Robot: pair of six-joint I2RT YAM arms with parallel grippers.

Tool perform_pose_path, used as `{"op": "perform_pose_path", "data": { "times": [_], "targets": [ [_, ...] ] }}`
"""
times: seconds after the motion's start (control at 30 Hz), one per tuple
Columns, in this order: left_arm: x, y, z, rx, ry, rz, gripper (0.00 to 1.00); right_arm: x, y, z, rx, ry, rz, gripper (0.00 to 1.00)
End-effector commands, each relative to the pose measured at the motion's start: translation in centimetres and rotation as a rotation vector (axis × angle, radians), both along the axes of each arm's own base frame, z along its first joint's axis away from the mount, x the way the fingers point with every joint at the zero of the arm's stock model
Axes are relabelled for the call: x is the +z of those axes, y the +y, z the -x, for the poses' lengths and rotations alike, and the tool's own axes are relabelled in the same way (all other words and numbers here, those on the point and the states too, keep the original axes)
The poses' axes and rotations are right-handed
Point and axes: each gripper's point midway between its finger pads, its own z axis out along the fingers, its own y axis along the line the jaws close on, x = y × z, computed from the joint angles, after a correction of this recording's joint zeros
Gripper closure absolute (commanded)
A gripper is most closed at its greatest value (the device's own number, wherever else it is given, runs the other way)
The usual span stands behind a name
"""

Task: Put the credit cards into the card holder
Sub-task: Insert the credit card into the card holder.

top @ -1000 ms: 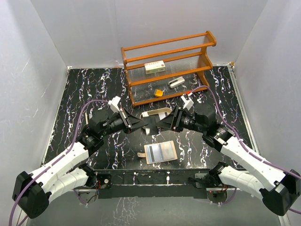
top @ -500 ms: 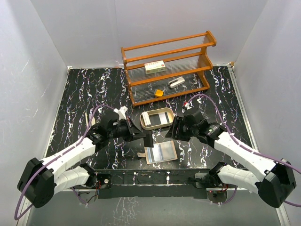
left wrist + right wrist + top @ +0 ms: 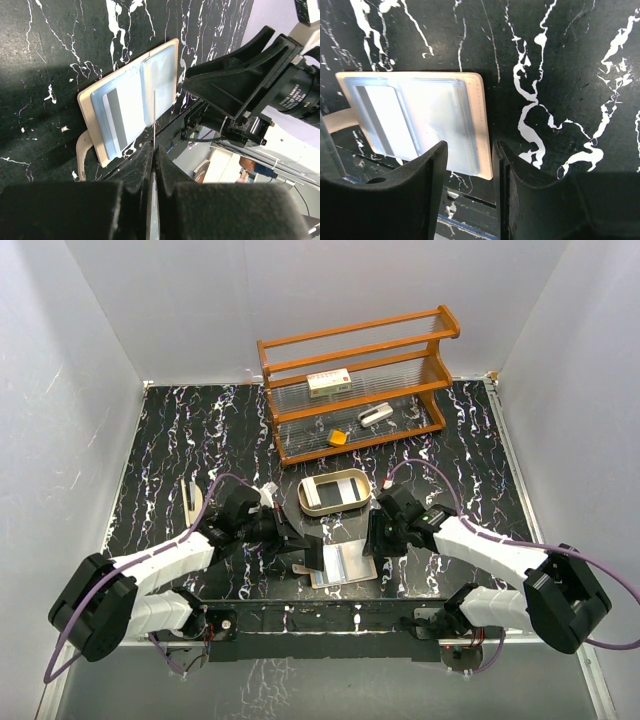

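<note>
Left gripper [image 3: 152, 150] clamped tight on thin credit card [image 3: 154, 120], seen edge-on, tip over open card holder [image 3: 161, 75]. Right gripper [image 3: 470, 149] jaws part-open, straddling holder's right edge; contact unclear. Holder tan-beige leather, lying open flat on black marbled table [image 3: 560, 75] near front edge, between both grippers. Two clear pockets; one holds pale second card [image 3: 117, 110] with dark stripe.

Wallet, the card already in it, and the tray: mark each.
wallet [image 3: 483, 110], right wrist view, on its beige right border.
card in the wallet [image 3: 390, 120], right wrist view, on the pale face beside the dark stripe.
tray [image 3: 303, 497], top view, on its left rim.
</note>
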Motion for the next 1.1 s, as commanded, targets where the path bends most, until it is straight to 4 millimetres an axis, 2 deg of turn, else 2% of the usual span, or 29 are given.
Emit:
{"op": "perform_pose_path", "data": {
  "times": [0.0, 0.37, 0.53, 1.07],
  "targets": [
    [0.4, -0.6, 0.4, -0.038, -0.011, 0.044, 1.00, -0.7, 1.1, -0.4, 0.020, -0.035, -0.038, 0.62],
    [-0.9, -0.6, 0.9, -0.054, 0.018, 0.051, 1.00, -1.7, 3.8, 1.0, 0.071, -0.021, -0.061, 0.79],
    [-1.3, -0.5, 0.9, -0.056, 0.009, 0.039, 1.00, -1.6, 4.1, 1.1, 0.078, -0.031, -0.053, 0.84],
    [-3.2, -0.9, 1.4, -0.094, 0.018, 0.077, 1.00, -2.2, 4.7, 2.2, 0.088, -0.017, -0.065, 0.82]
  ]
}}
